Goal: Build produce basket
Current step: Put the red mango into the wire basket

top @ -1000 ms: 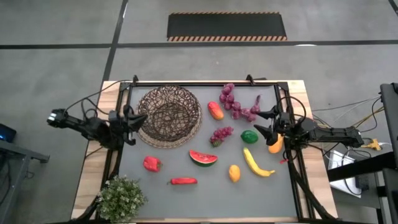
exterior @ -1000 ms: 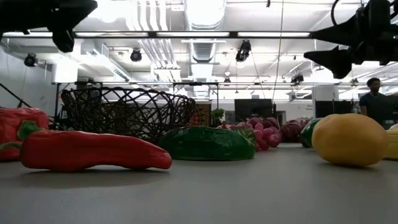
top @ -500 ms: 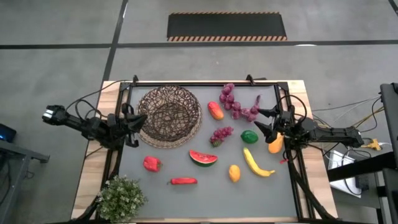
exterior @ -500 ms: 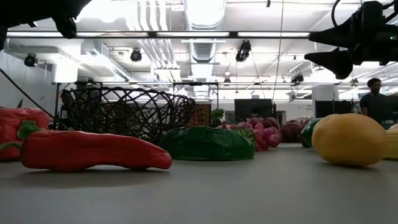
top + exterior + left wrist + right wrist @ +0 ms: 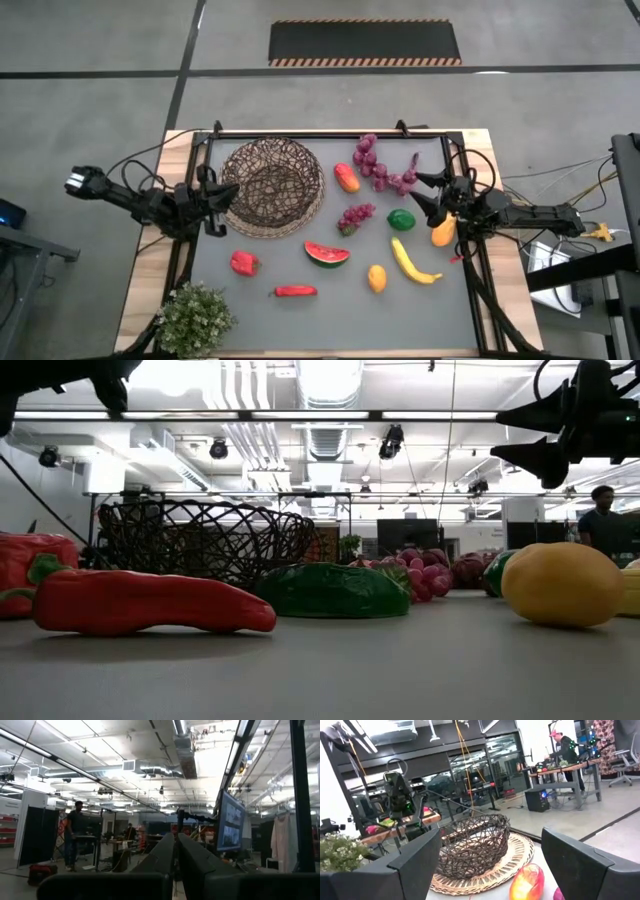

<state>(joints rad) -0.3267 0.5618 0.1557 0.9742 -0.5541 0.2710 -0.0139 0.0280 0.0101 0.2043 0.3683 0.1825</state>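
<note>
The dark wicker basket (image 5: 272, 186) stands on the grey table at its far left, with nothing in it. The produce lies loose to its right and in front: a grape bunch, a string of red onions, an orange-red fruit (image 5: 346, 178), a green lime (image 5: 401, 219), a watermelon slice (image 5: 326, 253), a banana (image 5: 412, 262), a yellow fruit (image 5: 376, 278), a red pepper (image 5: 243, 263) and a chili (image 5: 294, 291). My left gripper (image 5: 213, 203) hovers shut at the basket's left rim, tipped upward (image 5: 175, 855). My right gripper (image 5: 428, 196) hangs open at the right edge, facing the basket (image 5: 475, 845).
A small green potted plant (image 5: 195, 318) stands at the near left corner. An orange pepper (image 5: 443, 233) lies under my right arm by the right rail. A black frame (image 5: 330, 134) runs round the table. People stand in the room beyond.
My left gripper has risen a little beside the basket, tipped upward and rolled, staying shut; in the low view it has climbed toward the top edge. The produce and the basket have not moved.
</note>
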